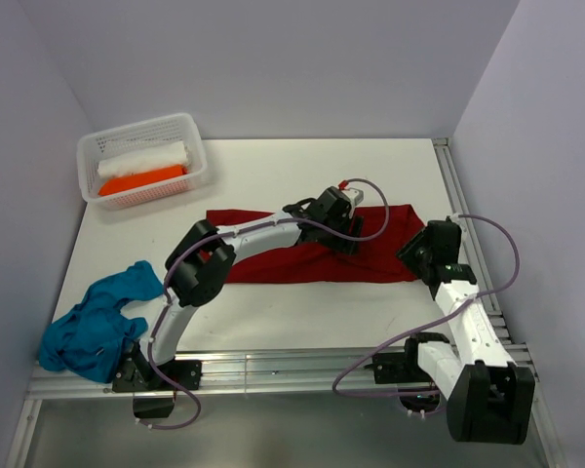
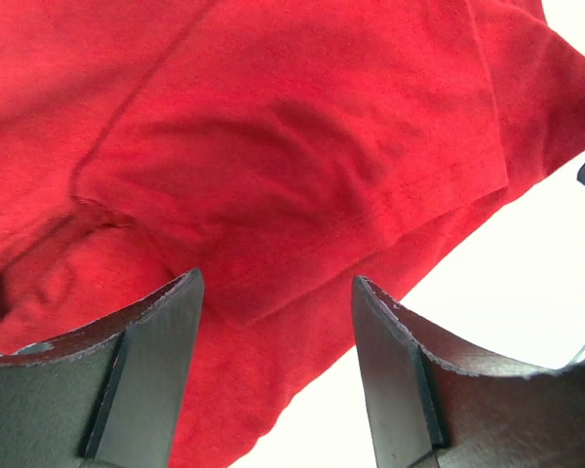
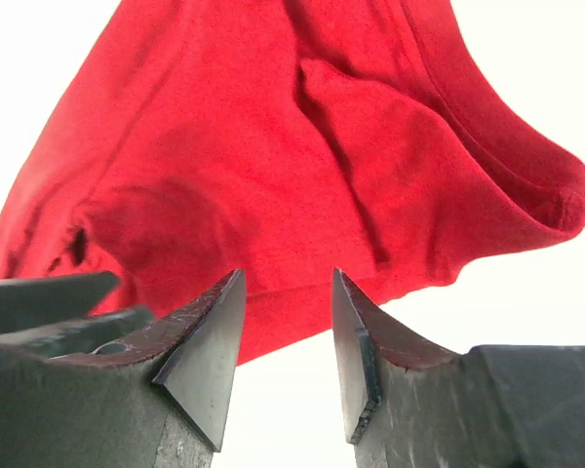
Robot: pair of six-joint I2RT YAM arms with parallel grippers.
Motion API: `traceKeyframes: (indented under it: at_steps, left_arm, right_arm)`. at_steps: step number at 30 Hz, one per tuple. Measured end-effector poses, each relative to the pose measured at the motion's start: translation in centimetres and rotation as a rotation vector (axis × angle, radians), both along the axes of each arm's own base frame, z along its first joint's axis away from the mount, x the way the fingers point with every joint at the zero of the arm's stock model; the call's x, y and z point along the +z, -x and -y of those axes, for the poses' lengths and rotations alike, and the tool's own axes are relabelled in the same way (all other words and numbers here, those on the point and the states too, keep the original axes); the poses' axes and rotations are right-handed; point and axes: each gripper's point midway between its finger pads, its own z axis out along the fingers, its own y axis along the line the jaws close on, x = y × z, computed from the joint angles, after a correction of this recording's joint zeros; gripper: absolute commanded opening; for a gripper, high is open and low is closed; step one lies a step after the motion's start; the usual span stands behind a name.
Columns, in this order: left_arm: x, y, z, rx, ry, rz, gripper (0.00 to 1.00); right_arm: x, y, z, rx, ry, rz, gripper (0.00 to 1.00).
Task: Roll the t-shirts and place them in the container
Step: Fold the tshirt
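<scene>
Red shirt (image 2: pixel 273 146) showing soft matt cloth with stitched hems, teal shirt (image 1: pixel 93 327) looking similarly soft, basket (image 1: pixel 151 193) showing white perforated plastic, table (image 1: pixel 273 312) looking smooth, matt.

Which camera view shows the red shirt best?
The top view: the whole red shirt lies there as a long folded strip. Both wrist views show only close patches of its cloth.

Plain pale lilac walls (image 1: pixel 302 58) close in on three sides of a white table (image 1: pixel 302 317), evenly lit, with aluminium rails (image 1: pixel 273 375) running along its near and right edges.
</scene>
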Motion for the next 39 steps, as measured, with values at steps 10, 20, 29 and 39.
traceKeyframes:
  at_steps: [10,20,29,39]
  left_arm:
    - [-0.1,1.6,0.8,-0.026,-0.005,-0.011,0.68]
    - [-1.8,2.7,-0.4,-0.01,-0.054,-0.069,0.65]
    - [2.5,3.5,-5.5,0.089,-0.091,-0.023,0.72]
    - [6.6,-1.8,-21.1,0.472,-0.035,0.041,0.74]
  right_arm:
    - [-2.6,-1.2,-1.2,0.043,-0.065,-0.069,0.25]
    - [-3.4,-0.2,-1.9,0.031,-0.115,-0.067,0.35]
    - [-2.0,1.2,-3.7,0.034,-0.142,-0.054,0.62]
    - [-4.4,3.7,-7.1,-0.027,-0.248,-0.131,0.56]
